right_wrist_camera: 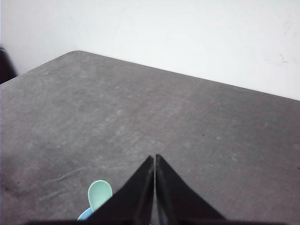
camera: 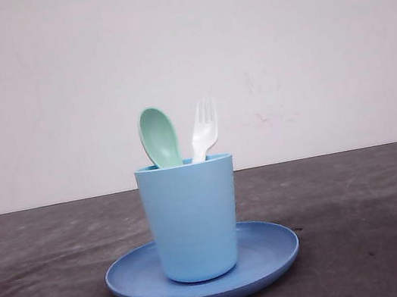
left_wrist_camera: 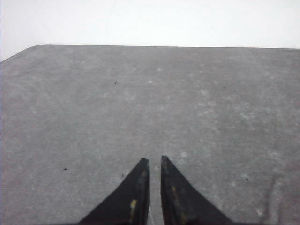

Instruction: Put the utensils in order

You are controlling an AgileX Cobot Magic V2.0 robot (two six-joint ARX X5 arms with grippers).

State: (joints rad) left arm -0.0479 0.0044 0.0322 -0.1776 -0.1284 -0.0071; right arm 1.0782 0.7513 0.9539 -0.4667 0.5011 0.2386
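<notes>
A pale mint-green spoon (camera: 159,136) and a white fork (camera: 204,129) stand upright, heads up, inside a light blue cup (camera: 192,219). The cup stands on a blue round plate (camera: 271,248) in the middle of the dark table. In the left wrist view my left gripper (left_wrist_camera: 153,159) hangs over bare table, its fingers nearly together with only a thin slit and nothing between them. My right gripper (right_wrist_camera: 155,157) is shut and empty. Beside its fingers the spoon's bowl (right_wrist_camera: 100,193) and a bit of the cup's rim (right_wrist_camera: 84,216) peek out.
The dark grey table (camera: 377,201) stretches out on both sides of the plate. A pale wall (camera: 302,38) rises behind the table's far edge. The rounded table corner (left_wrist_camera: 33,49) shows in the left wrist view.
</notes>
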